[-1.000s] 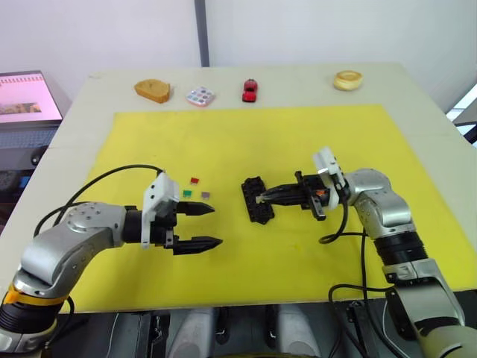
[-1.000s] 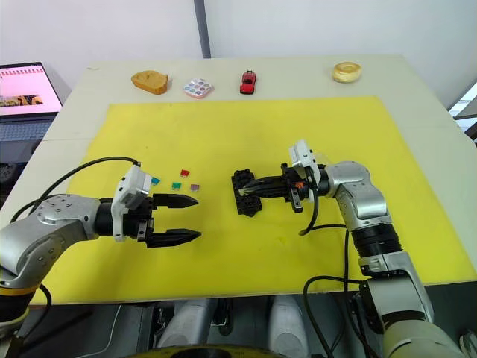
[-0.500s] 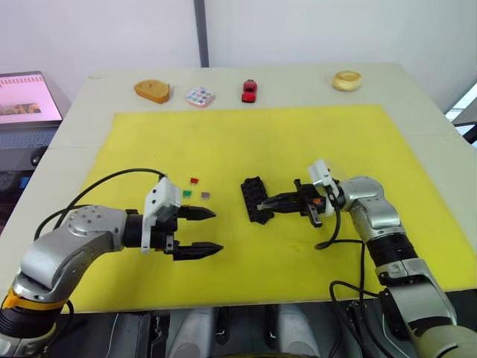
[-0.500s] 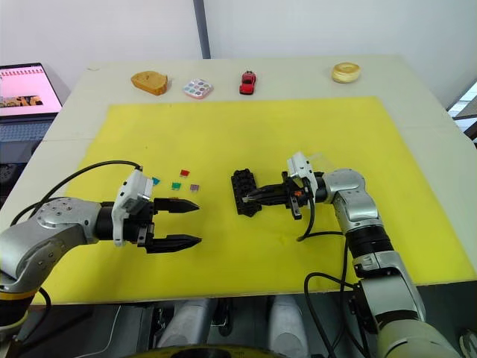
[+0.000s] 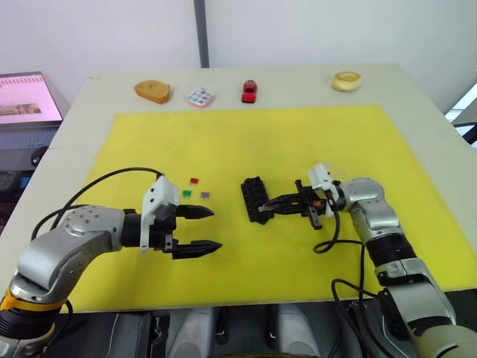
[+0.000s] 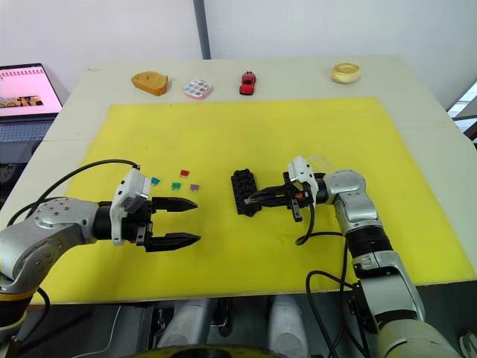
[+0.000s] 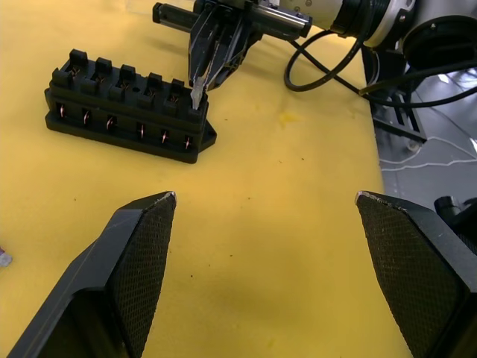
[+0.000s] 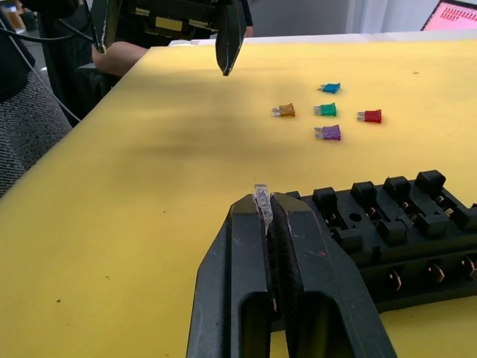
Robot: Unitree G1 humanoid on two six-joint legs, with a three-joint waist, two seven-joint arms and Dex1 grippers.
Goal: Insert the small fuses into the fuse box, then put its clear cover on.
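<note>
The black fuse box lies in the middle of the yellow mat. My right gripper is shut on a small pale grey fuse, whose tip hangs just over the end slot of the box nearest me. Left of the box, my left gripper is open and holds nothing. Loose fuses lie beyond it: red, green, purple, teal and amber. The clear cover shows faintly just behind my right wrist.
Along the table's far edge stand a brown bread-like piece, a small paint palette, a red toy car and a pale round roll. A laptop screen sits off the table's left side.
My right gripper has sunk and drawn slightly nearer me with the fuse, coming down to the box's near end. The left gripper has barely shifted.
</note>
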